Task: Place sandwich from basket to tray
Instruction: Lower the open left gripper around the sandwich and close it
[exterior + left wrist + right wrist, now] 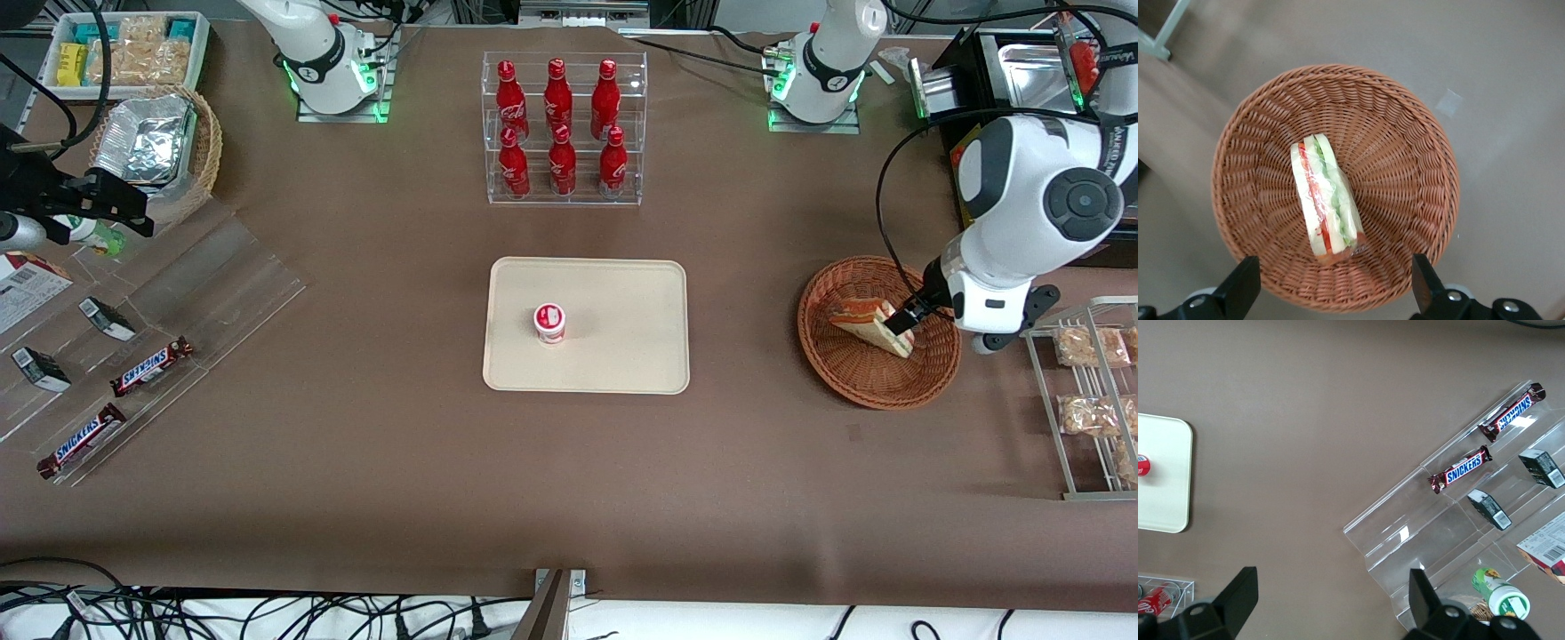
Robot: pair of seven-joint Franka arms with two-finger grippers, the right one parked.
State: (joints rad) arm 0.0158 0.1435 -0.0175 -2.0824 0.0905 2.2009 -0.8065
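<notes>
The sandwich [867,324] [1325,200], a wrapped white-bread wedge with red and green filling, lies in the reddish-brown wicker basket [845,373] [1405,173] at the working arm's end of the table. My left gripper [909,320] [1335,288] hangs open above the basket, its two black fingers [1239,288] spread wide over the basket's rim, touching nothing. The cream tray [622,356] sits mid-table, toward the parked arm from the basket, with a small red-and-white cup [549,322] standing on it.
A clear rack of red bottles [563,129] stands farther from the front camera than the tray. A metal rack with bagged snacks [1093,382] lies beside the basket at the table's end. A clear stand with Snickers bars [151,366] and a foil-lined basket [160,151] lie toward the parked arm's end.
</notes>
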